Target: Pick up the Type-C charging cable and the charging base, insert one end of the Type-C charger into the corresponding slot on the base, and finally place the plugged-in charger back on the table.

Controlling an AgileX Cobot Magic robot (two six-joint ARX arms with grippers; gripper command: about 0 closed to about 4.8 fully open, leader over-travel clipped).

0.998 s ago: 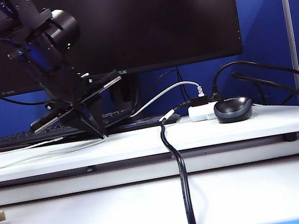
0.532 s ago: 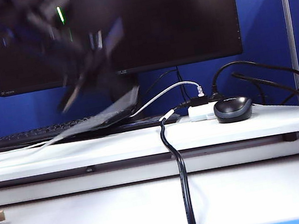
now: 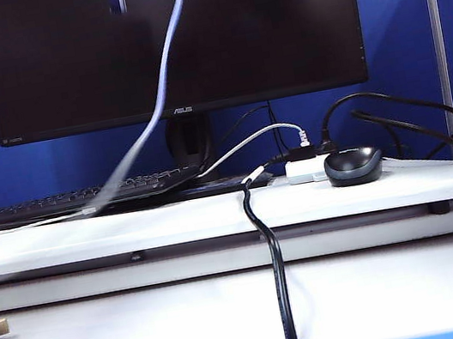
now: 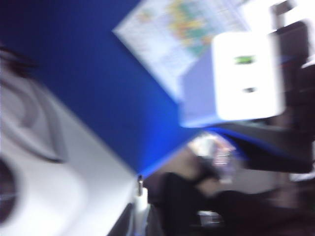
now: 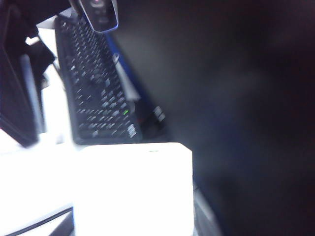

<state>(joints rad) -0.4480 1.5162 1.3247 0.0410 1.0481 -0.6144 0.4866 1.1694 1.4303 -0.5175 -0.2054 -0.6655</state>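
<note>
Left gripper (image 4: 139, 219): jaws closed on the long, thin white Type-C charging cable (image 3: 159, 102). The cable's small white plug (image 4: 140, 195) sticks out just past the fingertips, metal tip outward. This gripper shows in its own wrist view, which is heavily blurred.

Right gripper (image 5: 130, 216): clamped on the small white rectangular plastic charging base (image 5: 135, 182). The block is held in the air against the blue partition (image 4: 98, 73), clear of the wide white table (image 3: 344, 193). How far the jaws stand apart cannot be read from the frames.

Left wrist view: the base's end face is turned toward the plug. The small dark slot (image 4: 250, 90) sits under a green mark. Plug and slot are apart, not inserted.

Exterior view: the cable is a blurred pale streak rising from the table's left side, in front of the black keyboard (image 3: 75, 199), across the black monitor (image 3: 273, 31) to the top edge.

On the table at right:
- dark oval mouse (image 3: 354, 165)
- just beside it, a small white box with black plugs (image 3: 303, 170)
- thick black cable (image 3: 273, 266) hanging over the front edge
</note>
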